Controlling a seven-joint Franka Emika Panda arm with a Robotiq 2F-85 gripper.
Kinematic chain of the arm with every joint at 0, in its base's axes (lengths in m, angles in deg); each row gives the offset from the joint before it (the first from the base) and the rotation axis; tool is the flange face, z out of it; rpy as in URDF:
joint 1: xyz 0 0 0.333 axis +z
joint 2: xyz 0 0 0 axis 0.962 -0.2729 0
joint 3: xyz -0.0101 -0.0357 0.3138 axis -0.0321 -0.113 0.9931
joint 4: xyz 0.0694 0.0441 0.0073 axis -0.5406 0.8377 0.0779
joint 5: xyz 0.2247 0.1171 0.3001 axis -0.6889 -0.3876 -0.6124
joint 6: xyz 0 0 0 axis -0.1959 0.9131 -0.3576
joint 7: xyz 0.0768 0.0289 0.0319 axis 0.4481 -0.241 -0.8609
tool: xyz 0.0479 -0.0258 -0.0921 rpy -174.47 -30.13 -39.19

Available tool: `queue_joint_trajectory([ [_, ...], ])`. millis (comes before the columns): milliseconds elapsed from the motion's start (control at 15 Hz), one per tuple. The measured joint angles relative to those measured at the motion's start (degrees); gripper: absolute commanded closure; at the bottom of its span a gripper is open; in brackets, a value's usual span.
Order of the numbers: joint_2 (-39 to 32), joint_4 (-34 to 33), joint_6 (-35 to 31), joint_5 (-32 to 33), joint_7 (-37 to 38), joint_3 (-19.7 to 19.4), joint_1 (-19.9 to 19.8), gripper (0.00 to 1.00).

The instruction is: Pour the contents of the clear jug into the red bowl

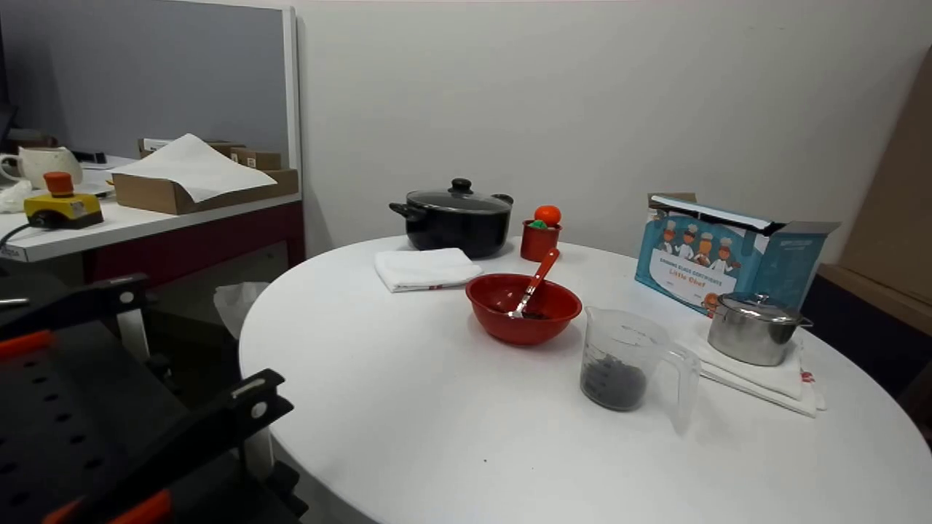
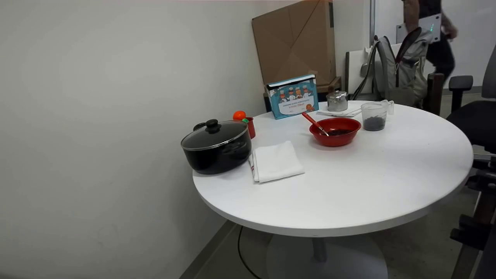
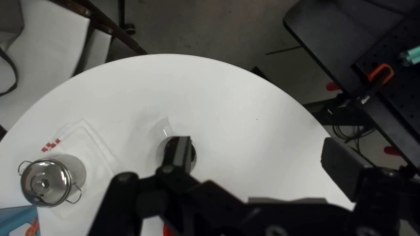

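Red bowl (image 1: 510,333) near upright clear jug (image 1: 630,356) holding dark contents (image 1: 614,383); claw (image 3: 257,152) spread wide.

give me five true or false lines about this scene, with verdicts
1. The clear jug stands upright with dark contents inside. True.
2. The red bowl is empty. False: the red bowl holds a red-handled utensil and dark bits.
3. The black pot has its lid on. True.
4. The gripper is closed around the clear jug. False: the gripper is open, its jaws wide apart.
5. The small metal pot sits on a folded white cloth. True.
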Motion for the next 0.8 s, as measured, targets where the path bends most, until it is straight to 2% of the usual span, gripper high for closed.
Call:
queue_joint_trajectory([
  [267,-8.0,-5.0,-5.0,2.6,-4.6,0.6,-2.0,0.0],
  [800,-17.9,-9.2,-13.6,0.3,-11.2,0.3,-10.4,0.0],
])
